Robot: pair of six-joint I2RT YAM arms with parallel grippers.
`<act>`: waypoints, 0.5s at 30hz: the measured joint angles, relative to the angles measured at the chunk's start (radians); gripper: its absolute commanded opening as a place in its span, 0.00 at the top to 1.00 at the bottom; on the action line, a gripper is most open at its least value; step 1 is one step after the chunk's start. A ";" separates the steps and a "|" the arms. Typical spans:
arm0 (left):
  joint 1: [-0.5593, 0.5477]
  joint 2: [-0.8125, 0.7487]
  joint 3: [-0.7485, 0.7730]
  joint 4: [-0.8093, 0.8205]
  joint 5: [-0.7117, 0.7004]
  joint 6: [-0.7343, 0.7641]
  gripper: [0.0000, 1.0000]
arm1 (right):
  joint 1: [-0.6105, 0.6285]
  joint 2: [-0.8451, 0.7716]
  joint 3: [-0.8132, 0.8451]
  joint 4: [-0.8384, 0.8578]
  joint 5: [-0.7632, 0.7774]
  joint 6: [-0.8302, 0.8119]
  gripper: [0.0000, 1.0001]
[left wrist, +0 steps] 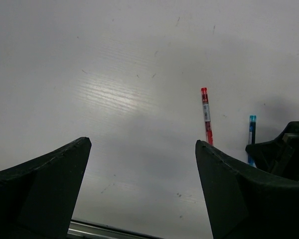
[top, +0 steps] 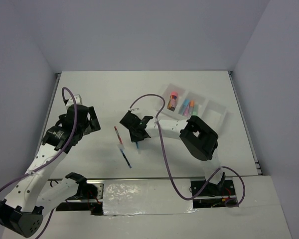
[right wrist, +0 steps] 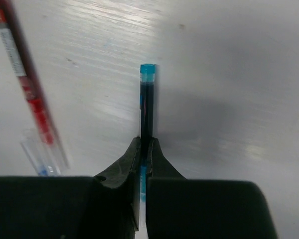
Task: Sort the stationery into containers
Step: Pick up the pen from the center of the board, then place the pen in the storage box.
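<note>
Right gripper (right wrist: 145, 148) clamps the dark-blue pen (right wrist: 147, 102), teal tip jutting up-frame beyond the fingertips, apparently on the table (right wrist: 239, 74); left gripper (left wrist: 142, 142) fingers apart.

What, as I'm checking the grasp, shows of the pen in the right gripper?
The pen is thin, with a dark barrel and a teal end cap, seemingly plastic. The right gripper is shut on its near part; the capped end points straight out over the white table. Whether it touches the table is unclear.
</note>
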 measured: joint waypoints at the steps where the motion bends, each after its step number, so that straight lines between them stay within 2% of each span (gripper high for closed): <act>1: 0.000 -0.003 0.000 0.002 0.004 0.002 0.00 | -0.005 -0.016 -0.021 0.009 -0.005 -0.003 1.00; 3: 0.000 -0.011 -0.001 0.008 0.013 0.003 0.01 | -0.037 -0.071 -0.083 0.012 -0.013 -0.019 1.00; 6: 0.000 -0.024 -0.007 0.025 0.052 -0.007 0.01 | -0.157 -0.221 -0.185 -0.004 -0.012 -0.053 1.00; 11: -0.001 -0.016 -0.101 0.150 0.141 -0.086 0.01 | -0.560 -0.587 -0.247 -0.018 0.033 -0.165 1.00; 15: -0.002 0.126 -0.145 0.243 0.179 -0.136 0.01 | -0.795 -0.698 -0.230 -0.036 0.051 -0.269 1.00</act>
